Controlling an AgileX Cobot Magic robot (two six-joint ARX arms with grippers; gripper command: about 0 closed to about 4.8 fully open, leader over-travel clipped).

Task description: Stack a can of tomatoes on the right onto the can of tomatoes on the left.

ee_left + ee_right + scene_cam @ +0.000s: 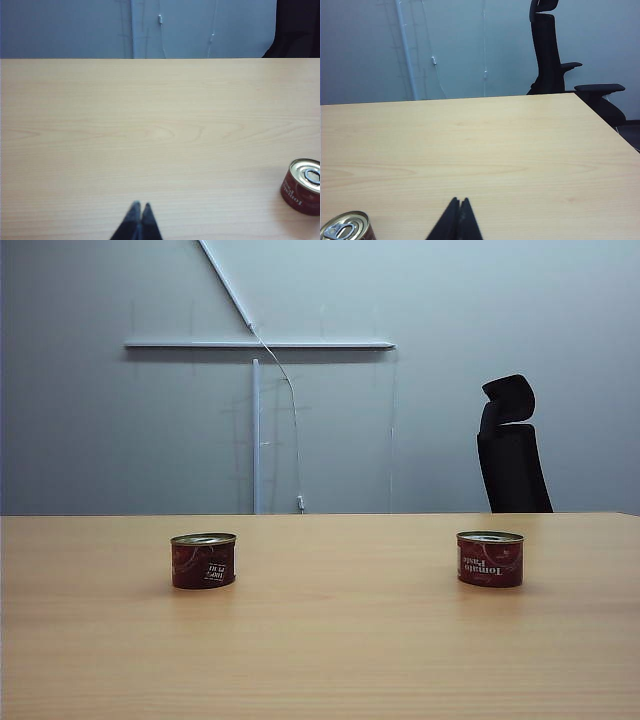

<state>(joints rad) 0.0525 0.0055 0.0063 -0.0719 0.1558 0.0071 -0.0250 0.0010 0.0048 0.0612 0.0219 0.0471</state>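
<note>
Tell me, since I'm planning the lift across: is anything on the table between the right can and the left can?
Nothing visible. Bare table lies between the right can and the left can. The right gripper and left gripper are both shut, hanging over bare wood short of the cans.

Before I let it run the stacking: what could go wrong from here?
1. Both pincers, left and right, are shut and must open before a grasp.
2. The right can is short with a rounded wall; an off-centre pinch might tip it.
3. The left can has a narrow lid; a tilted placement could slide off.
</note>
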